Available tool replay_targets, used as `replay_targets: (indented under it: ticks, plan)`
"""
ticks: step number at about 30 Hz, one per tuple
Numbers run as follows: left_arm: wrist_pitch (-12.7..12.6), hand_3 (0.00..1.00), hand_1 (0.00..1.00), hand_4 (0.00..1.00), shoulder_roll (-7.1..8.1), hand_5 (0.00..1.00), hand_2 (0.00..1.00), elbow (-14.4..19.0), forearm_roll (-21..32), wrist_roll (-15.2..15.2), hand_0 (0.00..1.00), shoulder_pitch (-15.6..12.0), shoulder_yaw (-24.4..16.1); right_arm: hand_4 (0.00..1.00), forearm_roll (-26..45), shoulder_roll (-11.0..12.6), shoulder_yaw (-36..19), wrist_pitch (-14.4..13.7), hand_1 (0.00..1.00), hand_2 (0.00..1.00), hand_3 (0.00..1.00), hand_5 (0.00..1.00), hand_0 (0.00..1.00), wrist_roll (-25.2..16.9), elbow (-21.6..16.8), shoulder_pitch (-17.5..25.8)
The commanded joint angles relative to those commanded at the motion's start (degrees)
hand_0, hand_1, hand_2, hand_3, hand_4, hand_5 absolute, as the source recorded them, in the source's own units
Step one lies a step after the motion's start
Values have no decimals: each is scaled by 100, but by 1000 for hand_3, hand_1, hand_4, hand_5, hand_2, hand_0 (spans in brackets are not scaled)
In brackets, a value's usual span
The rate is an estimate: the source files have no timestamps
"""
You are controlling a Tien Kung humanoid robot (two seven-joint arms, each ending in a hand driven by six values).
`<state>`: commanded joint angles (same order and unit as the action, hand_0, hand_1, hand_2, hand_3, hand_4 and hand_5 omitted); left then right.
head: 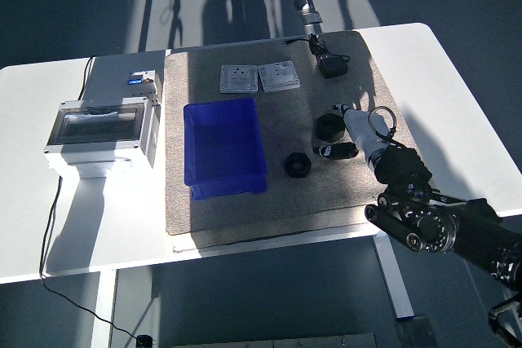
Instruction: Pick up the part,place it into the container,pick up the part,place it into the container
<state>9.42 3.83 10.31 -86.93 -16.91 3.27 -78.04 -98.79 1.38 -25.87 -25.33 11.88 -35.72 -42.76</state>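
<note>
Your right hand (pixel 347 132) reaches in from the lower right and sits over the mat (pixel 277 201) to the right of the blue container (pixel 224 148). Its fingers (pixel 336 151) are dark and partly in shadow, so you cannot tell from this view whether they are curled on anything; they stand on either side of one part. One black hexagonal part (pixel 329 126) sits between the hand's fingers, touching or nearly touching it. A second black hexagonal part (pixel 297 164) lies on the mat between the hand and the container, just off the container's lower right corner.

The container itself stands open on the left part of the mat, and nothing shows inside it.

Beyond the container, at its far side, two grey plates (pixel 259 78) lie side by side. Farther right of those, a black adapter (pixel 331 64) with its cable rests at the mat's far corner. To the container's left, off the mat, a grey electrical box (pixel 102 129) with a clear lid stands on the white worktop (pixel 457 95).
</note>
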Motion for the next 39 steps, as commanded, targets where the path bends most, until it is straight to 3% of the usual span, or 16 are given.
replay_targets:
  ticks: [4, 5, 16, 17, 25, 33, 39]
  plan:
    - [-12, 404, 706, 820, 0, 998, 660, 0, -7, 24, 717, -1, -2, 695, -2, -2, 24, -203, 576, 496, 627, 325, 691, -60, -6, 13]
    - [-18, 400, 706, 819, 0, 998, 659, 0, -10, 35, 716, -1, -2, 532, -2, -1, 27, -272, 520, 438, 504, 215, 669, -82, -6, 18]
    - [-83, 396, 705, 818, -9, 998, 659, 0, -28, 148, 716, -20, -16, 502, 290, 62, -90, -1080, 498, 429, 496, 193, 653, -468, -59, 98]
    - [-88, 395, 703, 817, -10, 998, 659, 0, -17, 154, 714, -23, -12, 469, 338, 90, -139, -1154, 495, 429, 495, 158, 652, -522, -108, 108]
    - [-115, 390, 702, 815, -8, 998, 657, 0, 33, 192, 714, -46, -14, 463, 330, 371, -454, -1164, 486, 428, 496, 150, 647, -733, -1099, 98]
    - [-115, 386, 701, 814, 1, 998, 654, 0, -11, 209, 713, -35, -57, 461, -61, 291, 342, -1164, 489, 433, 496, 145, 649, -701, -2248, -64]
    - [-127, 385, 700, 810, 5, 998, 654, 0, 14, 250, 713, -40, -80, 459, -203, 213, 817, -1144, 489, 440, 498, 144, 654, -914, -2415, -101]
